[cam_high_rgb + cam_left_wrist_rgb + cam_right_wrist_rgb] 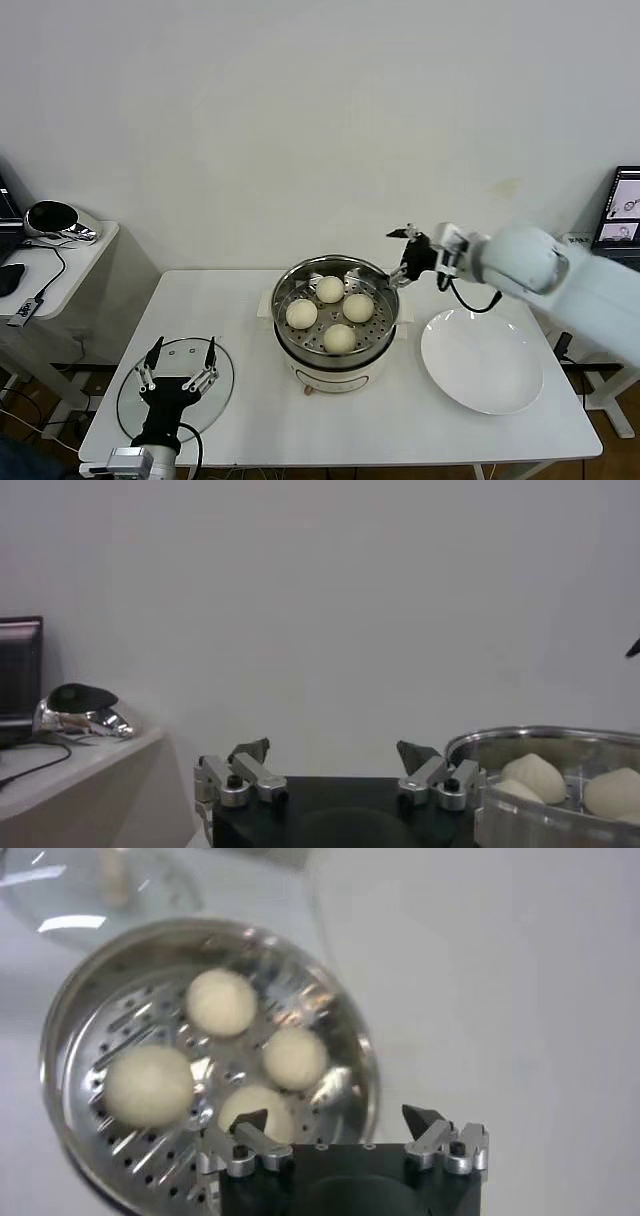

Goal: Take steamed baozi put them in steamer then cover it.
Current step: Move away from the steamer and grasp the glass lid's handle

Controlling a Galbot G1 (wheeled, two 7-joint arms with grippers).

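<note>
The steamer (300, 352) stands at the table's middle, uncovered, with four baozi (330, 289) on its perforated tray. My right gripper (375, 256) is open and empty, above the steamer's right rear rim. In the right wrist view the right gripper (335, 1118) straddles the rim (365, 1083), one fingertip over a baozi (295, 1056). The cover (225, 378) lies flat at the table's front left. My left gripper (180, 365) is open above it and hides its handle. In the left wrist view the left gripper (333, 752) is empty, with the steamer (520, 820) to one side.
A flat white plate (482, 360) lies right of the steamer. A side table (60, 270) with a shiny helmet-like object (55, 220) and cables stands to the left. A laptop screen (625, 205) is at the far right. A wall runs close behind.
</note>
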